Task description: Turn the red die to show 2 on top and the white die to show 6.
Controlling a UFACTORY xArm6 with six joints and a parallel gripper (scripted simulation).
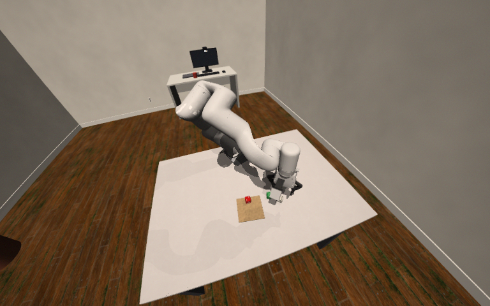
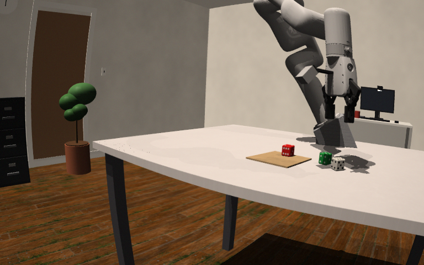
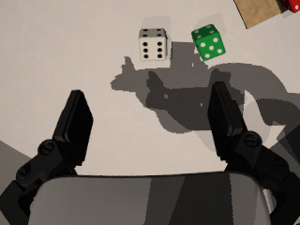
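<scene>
The white die [image 1: 282,197] [image 2: 337,163] [image 3: 153,48] stands on the table off the mat, 6 on top. The green die [image 1: 268,195] [image 2: 325,158] [image 3: 210,46] lies close beside it without touching, also off the mat, 5 on top. The red die [image 1: 247,199] [image 2: 287,150] [image 3: 292,5] rests on the brown mat [image 1: 251,213] [image 2: 278,160] [image 3: 256,14] near its back edge; the exterior view shows 6 on its side, and its top is too small to read surely. My gripper [image 2: 339,120] [image 3: 147,100] is open and empty, pointing down above the table, on the robot's side of the dice.
The white table [image 1: 194,194] [image 2: 203,168] carries mat, dice and robot. The wrist camera housing [image 1: 275,194] [image 2: 307,74] sticks out from my gripper and partly overlaps the white die in the top view. A desk with a monitor [image 1: 204,57] stands away from the table.
</scene>
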